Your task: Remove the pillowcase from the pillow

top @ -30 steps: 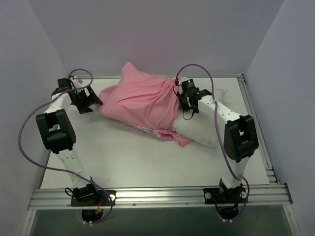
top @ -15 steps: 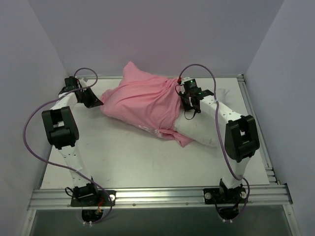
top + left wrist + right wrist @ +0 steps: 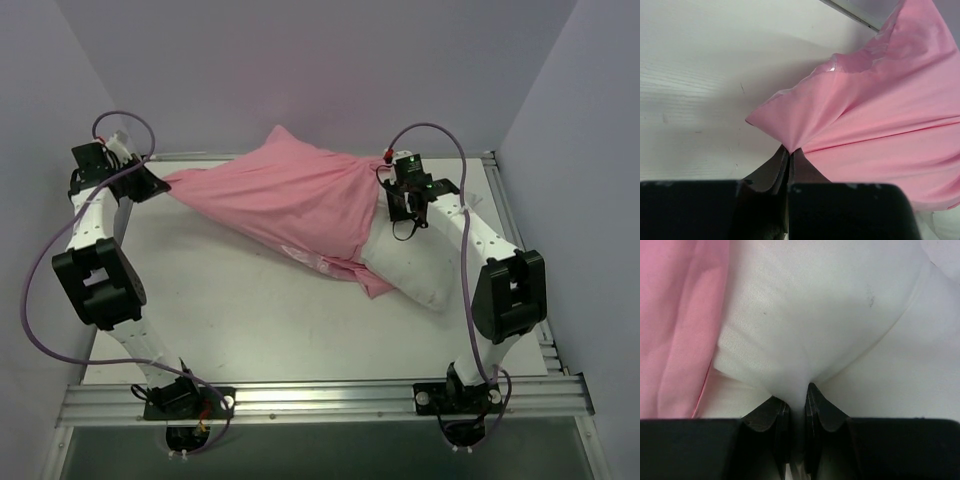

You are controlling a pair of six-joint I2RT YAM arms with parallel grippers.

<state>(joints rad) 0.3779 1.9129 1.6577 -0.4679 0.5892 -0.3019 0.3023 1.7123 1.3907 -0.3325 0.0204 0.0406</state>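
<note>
The pink pillowcase point(image 3: 285, 200) stretches taut from my left claw point(image 3: 789, 153) across to my right claw point(image 3: 795, 390). The left claw's fingers are pinched together on a gathered corner of the pillowcase, which casts a shadow on the white table point(image 3: 250, 320) below. Beyond that claw the fabric widens over most of the white pillow point(image 3: 415, 268). The pillow's bare end lies beneath and on the near side of my right claw, which is clamped on a pucker of the pillow's white fabric, just beside the pillowcase's edge.
</note>
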